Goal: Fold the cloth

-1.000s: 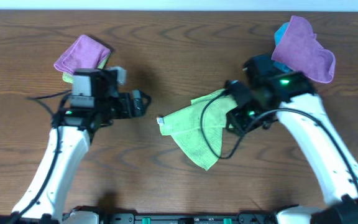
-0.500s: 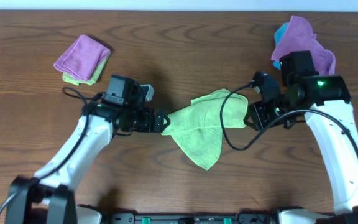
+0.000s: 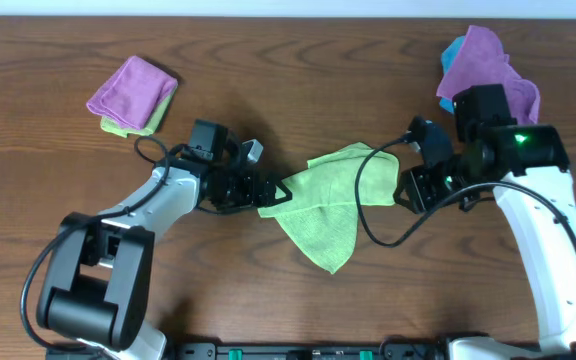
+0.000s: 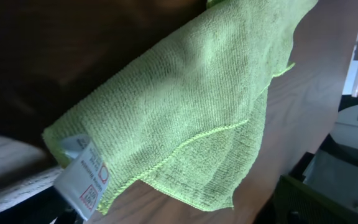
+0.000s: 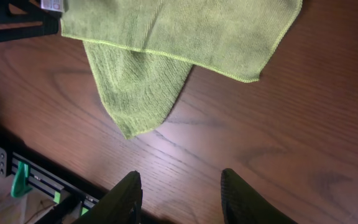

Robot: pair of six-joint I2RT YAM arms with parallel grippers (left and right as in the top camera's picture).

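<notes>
At table centre: the cloth (image 3: 330, 205), lime green, part-folded, lying flat. Its long axis runs 9 to 3 o'clock, with one pointed flap trailing to 6 o'clock. White tag (image 4: 82, 183) at the 9 o'clock corner.

Left gripper (image 3: 273, 190): at that tagged corner, jaws wide apart, nothing clamped.

Right gripper (image 3: 408, 188): just beside the 3 o'clock edge, fingers apart over bare table (image 5: 278, 124), holding nothing.

Judgement: the left arm is nearer, with the cloth lying toward 3 o'clock from it. Closing on the tagged corner looks like the step in hand.

Also present: purple cloth (image 3: 128, 85) at 10 o'clock; second purple cloth (image 3: 488, 65) at 2 o'clock.
</notes>
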